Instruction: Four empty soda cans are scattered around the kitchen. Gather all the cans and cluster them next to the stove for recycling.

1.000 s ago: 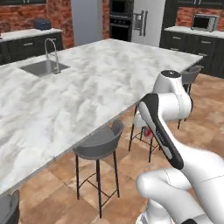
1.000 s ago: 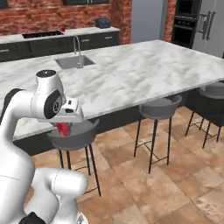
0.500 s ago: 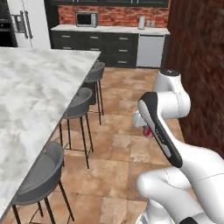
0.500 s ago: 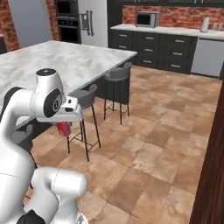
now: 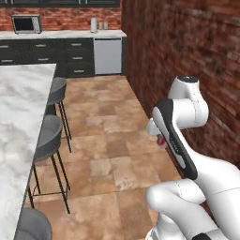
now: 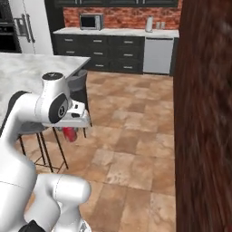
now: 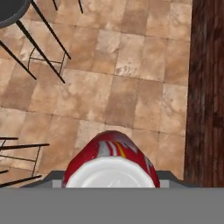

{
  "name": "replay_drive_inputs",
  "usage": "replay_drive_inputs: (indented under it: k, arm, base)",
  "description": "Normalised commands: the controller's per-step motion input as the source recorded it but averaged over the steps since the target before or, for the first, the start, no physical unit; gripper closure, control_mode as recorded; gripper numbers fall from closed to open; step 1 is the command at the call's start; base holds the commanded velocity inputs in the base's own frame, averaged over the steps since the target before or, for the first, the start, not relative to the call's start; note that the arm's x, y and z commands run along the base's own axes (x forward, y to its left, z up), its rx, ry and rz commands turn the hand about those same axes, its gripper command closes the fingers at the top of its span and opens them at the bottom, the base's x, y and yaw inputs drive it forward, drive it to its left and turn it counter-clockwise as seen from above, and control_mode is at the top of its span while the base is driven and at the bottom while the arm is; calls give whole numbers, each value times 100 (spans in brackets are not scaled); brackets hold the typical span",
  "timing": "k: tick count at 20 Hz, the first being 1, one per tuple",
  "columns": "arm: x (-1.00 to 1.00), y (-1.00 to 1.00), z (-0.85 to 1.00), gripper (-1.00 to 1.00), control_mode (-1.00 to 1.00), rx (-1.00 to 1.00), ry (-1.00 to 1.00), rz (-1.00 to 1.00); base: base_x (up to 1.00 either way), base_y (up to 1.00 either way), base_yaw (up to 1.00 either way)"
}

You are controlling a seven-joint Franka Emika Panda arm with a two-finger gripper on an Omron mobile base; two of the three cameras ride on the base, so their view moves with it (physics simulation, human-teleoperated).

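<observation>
can [image 7: 111,158] in hand [image 6: 70,131], microwave [image 5: 26,24] behind

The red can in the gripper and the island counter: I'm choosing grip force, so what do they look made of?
The red cylindrical soda can looks like thin painted metal: glossy red wall, pale markings, silver top. The white-grey veined island counter looks like polished marble or an imitation; the render leaves that open.

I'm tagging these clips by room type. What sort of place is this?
A home-style kitchen, rendered: a microwave on a dark-cabinet counter, a marble island with bar stools, brick walls and tiled floor.
</observation>
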Motion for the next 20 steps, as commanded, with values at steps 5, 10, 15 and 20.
replay_drive_inputs:
  k: [5, 10, 15, 20]
  arm:
    - [0, 0, 0, 100, 100, 0, 0, 0]
    - [0, 0, 0, 100, 100, 0, 0, 0]
    - [0, 0, 0, 100, 100, 0, 0, 0]
    - [0, 0, 0, 100, 100, 0, 0, 0]
  base:
    - [100, 40, -32]
    - [100, 1, -13]
    - [100, 0, -3]
    - [100, 0, 0]
